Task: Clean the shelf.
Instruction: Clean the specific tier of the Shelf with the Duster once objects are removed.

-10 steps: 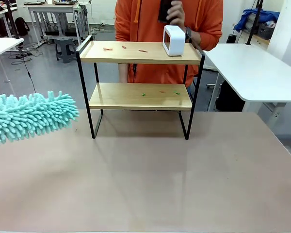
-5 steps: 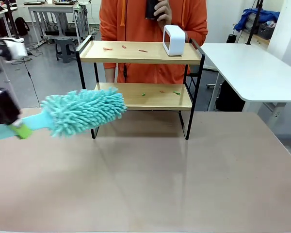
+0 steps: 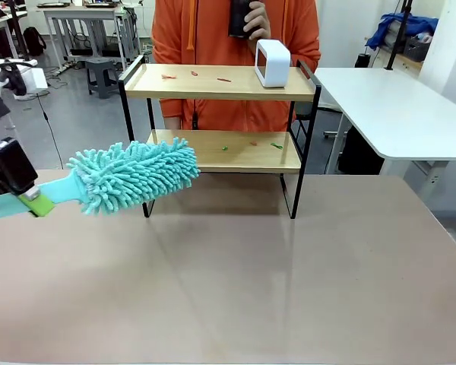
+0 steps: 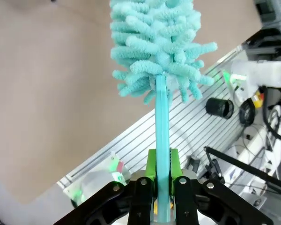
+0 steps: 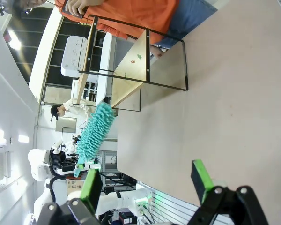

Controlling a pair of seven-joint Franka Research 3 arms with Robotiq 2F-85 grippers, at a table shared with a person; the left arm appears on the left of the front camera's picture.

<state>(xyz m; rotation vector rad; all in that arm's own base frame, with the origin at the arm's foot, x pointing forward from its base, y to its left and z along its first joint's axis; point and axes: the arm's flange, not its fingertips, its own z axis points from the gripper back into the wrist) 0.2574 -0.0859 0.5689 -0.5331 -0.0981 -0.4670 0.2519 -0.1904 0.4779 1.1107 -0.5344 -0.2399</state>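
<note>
Shelf (image 3: 213, 82) beyond and right of left tool (image 3: 32, 199), clenched on duster (image 3: 133, 175) handle; right tool (image 5: 145, 180) released.

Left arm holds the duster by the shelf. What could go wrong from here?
1. The duster sits by the left post of the shelf; a sweep could snag the frame and shove the rack.
2. Sweeping the top board might knock off the white box.
3. The left gripper pinches only the thin handle, which may twist.
</note>
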